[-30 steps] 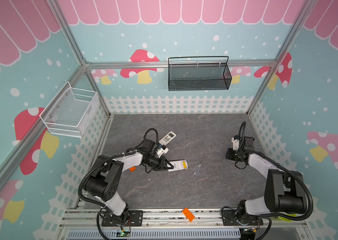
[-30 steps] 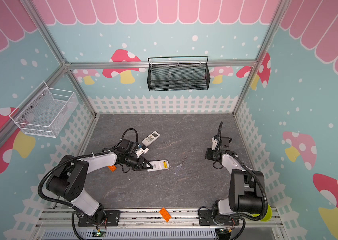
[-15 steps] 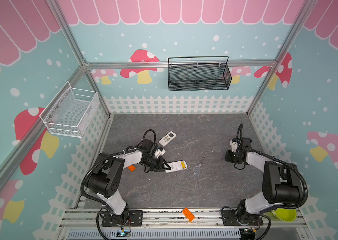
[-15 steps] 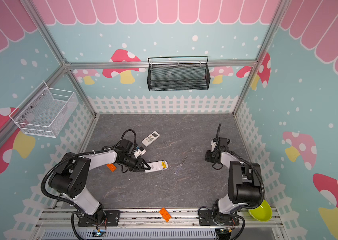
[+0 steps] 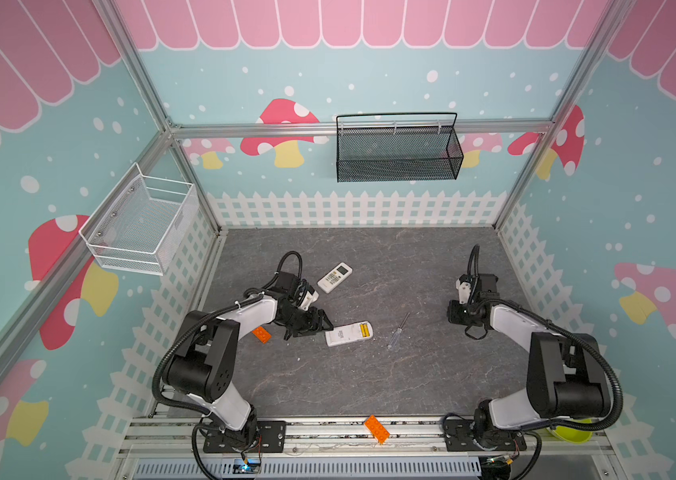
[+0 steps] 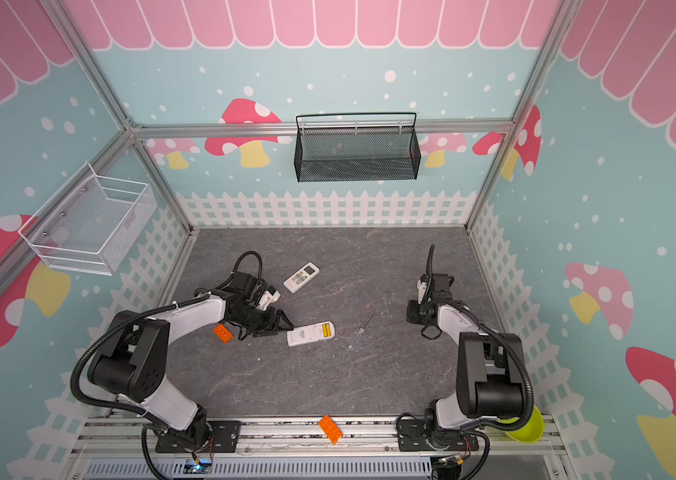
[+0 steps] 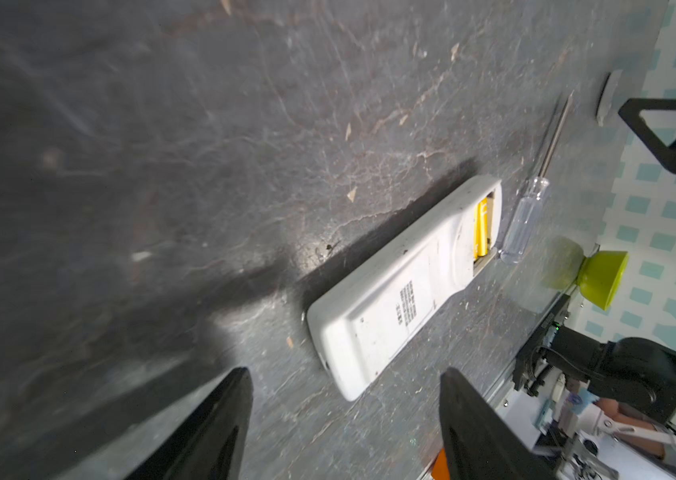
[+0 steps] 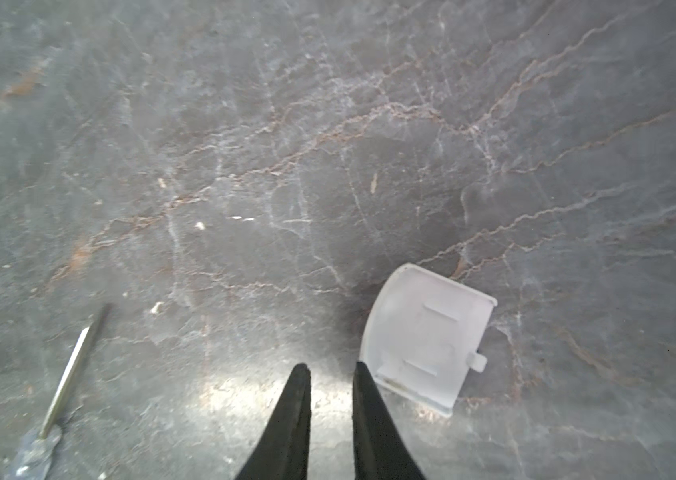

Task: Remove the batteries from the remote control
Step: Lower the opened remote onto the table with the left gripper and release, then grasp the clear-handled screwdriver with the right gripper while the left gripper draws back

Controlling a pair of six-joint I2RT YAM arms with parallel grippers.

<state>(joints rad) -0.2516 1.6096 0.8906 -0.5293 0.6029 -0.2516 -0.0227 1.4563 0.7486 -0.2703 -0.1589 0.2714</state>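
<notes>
Both grippers [image 7: 344,370] [image 8: 330,365] low — jaws parted, empty

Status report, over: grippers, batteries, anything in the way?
Left gripper open by the face-down remote, empty. Right gripper slightly open, empty, beside the cover. Yellow batteries exposed, seated in the remote. Screwdriver alongside, nothing over the batteries.

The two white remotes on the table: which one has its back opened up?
The face-down remote right by the left gripper: its compartment is uncovered, showing yellow batteries. The other remote, farther back, lies buttons-up.
</notes>
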